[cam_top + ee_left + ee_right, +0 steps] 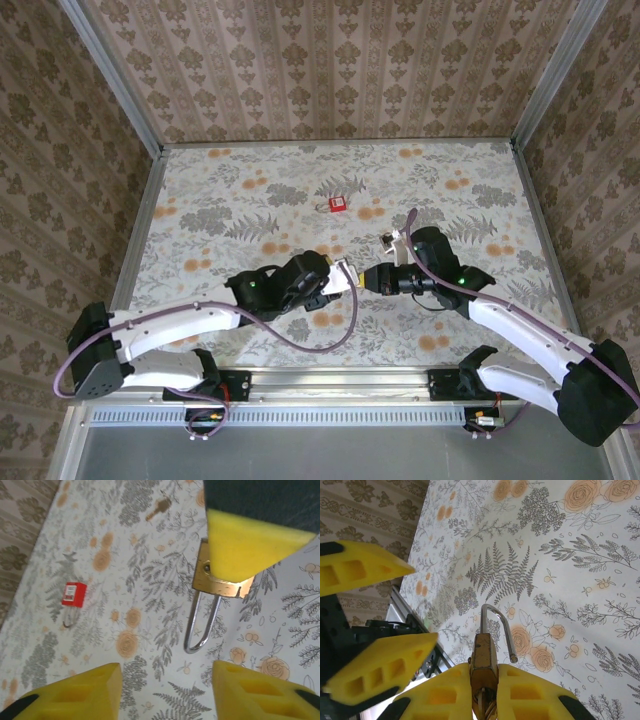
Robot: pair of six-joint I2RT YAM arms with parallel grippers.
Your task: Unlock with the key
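Observation:
My right gripper (pixel 483 690) is shut on the body of a brass padlock (pixel 483 660), held well above the table. The padlock's steel shackle (pixel 495 625) stands open, one end free of the body. A bit of metal shows at the lock's underside between the fingers; I cannot tell what it is. In the top view the padlock (pixel 362 278) sits between my right gripper (pixel 378 279) and my left gripper (pixel 345 278). My left gripper (pixel 166 690) is open and holds nothing, facing the shackle (pixel 200 625). A small brass key (pixel 159 508) lies on the table beyond the lock.
A red padlock (pixel 336 204) lies on the floral table cover (pixel 250 190) toward the back middle; the red padlock (pixel 74 594) also appears at the left of the left wrist view. Patterned walls enclose the table on three sides. A metal rail (pixel 340 378) runs along the near edge.

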